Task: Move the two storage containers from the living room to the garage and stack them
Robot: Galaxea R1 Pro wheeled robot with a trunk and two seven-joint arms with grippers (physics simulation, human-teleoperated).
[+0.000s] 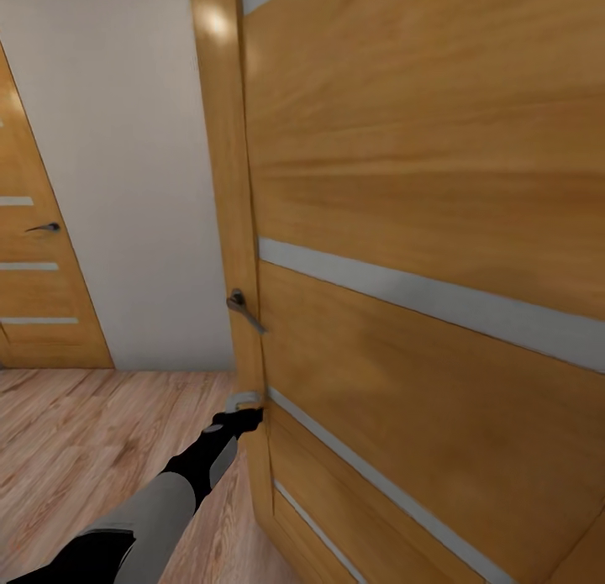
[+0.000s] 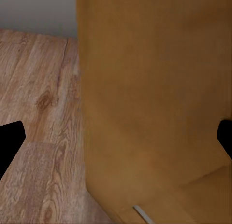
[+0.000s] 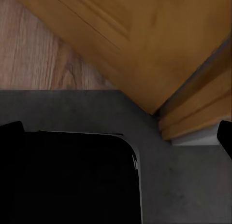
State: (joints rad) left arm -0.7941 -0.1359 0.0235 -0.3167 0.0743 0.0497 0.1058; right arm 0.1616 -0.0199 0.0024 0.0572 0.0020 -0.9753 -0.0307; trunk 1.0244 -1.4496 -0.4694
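Your left gripper [image 1: 249, 405] was stretched fwd against the edge of the wood-panelled door [image 1: 420, 189]; in the left wrist view its fingertips [image 2: 10, 139] stood wide apart, nothing between them, door edge [image 2: 145, 113] right ahead. Above the claw sat the door handle [image 1: 244, 305]; beside and below it, light wood plank floor [image 1: 76, 433]. Beyond, a pale wall [image 1: 126, 147] w/ a second door [image 1: 34, 256]. Right gripper: tips [image 3: 9, 132] spread, over dark grey floor [image 3: 183, 185] by the door's base. No storage containers visible.
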